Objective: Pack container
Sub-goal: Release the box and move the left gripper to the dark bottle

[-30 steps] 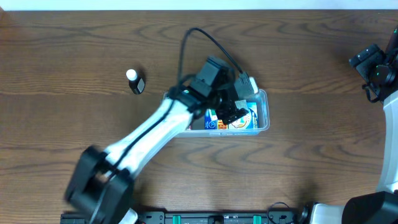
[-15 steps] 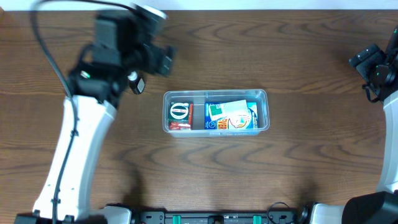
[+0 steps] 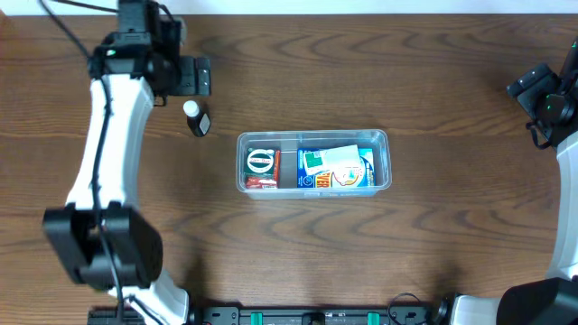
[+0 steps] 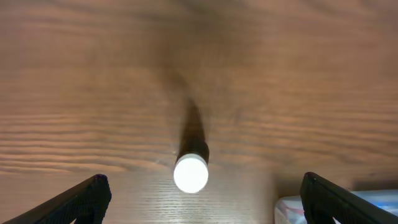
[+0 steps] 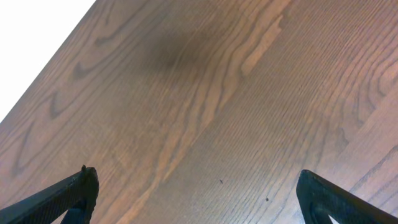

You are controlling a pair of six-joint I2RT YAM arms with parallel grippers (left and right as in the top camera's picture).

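We're hanging our left gripper [image 3: 197, 77] over the far-left stretch of the table [image 3: 433, 262]. Its jaws are spread wide and gripping nothing. In the wrist view both fingers are sitting out at the bottom corners, and the small white-capped bottle [image 4: 191, 169] is showing between them, untouched and looking upright.

The container [image 3: 384, 140] is sitting mid-table, well apart from the bottle, on the bottle's right and nearer to us. It's already carrying a green-logo pack [image 3: 261, 162] at its left end and blue-and-white packets [image 3: 334, 167] filling the rest.

Our right gripper [image 5: 196, 174] is idling at the far right edge, fully open over bare wood and holding nothing.

So we're reading this as the reach for the last loose item. Next we're needing to drop straight down, centre the fingers on the dark body below the cap, and close gently, since a narrow bottle like this is looking easy to tip. After that comes the carry, with room in the tub looking tight.
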